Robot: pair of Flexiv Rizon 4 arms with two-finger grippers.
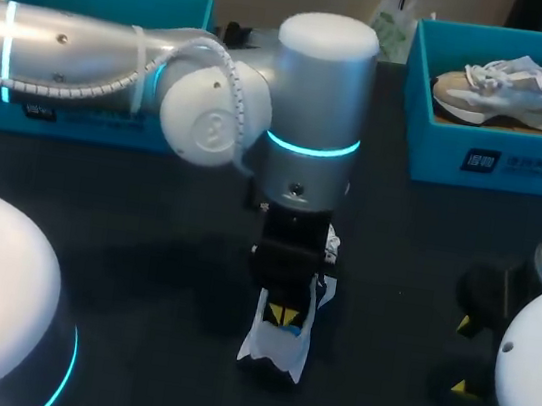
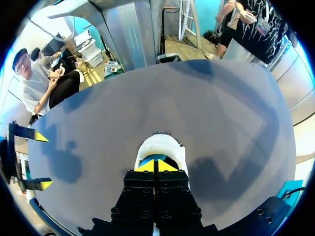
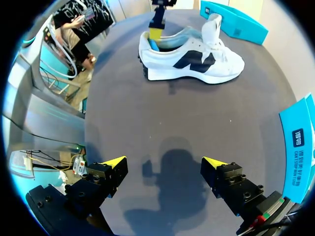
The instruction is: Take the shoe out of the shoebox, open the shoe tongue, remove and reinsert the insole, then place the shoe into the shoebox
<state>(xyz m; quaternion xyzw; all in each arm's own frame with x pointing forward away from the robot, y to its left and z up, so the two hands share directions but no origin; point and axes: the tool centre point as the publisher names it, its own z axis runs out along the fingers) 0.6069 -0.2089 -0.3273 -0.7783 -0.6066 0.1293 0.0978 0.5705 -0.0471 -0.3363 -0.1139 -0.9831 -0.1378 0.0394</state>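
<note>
A white shoe [image 1: 276,350] with a dark side mark [image 3: 197,61] lies on the dark table in the middle. My left arm comes in from the left and points straight down into its heel. The left gripper [image 2: 155,165] is shut, its yellow tips pressed together on the raised heel end of the blue insole [image 2: 157,158]. From the right wrist view, that gripper [image 3: 156,33] stands inside the heel collar, with the blue insole [image 3: 154,45] beside it. My right gripper [image 3: 164,162] is open over bare table, a good way from the shoe, holding nothing.
A teal shoebox [image 1: 499,164] at the back right holds a second grey-beige shoe [image 1: 509,90]. Another teal box [image 1: 90,122] stands at the back left, behind my left arm. My right gripper [image 1: 464,357] sits near the table's right side.
</note>
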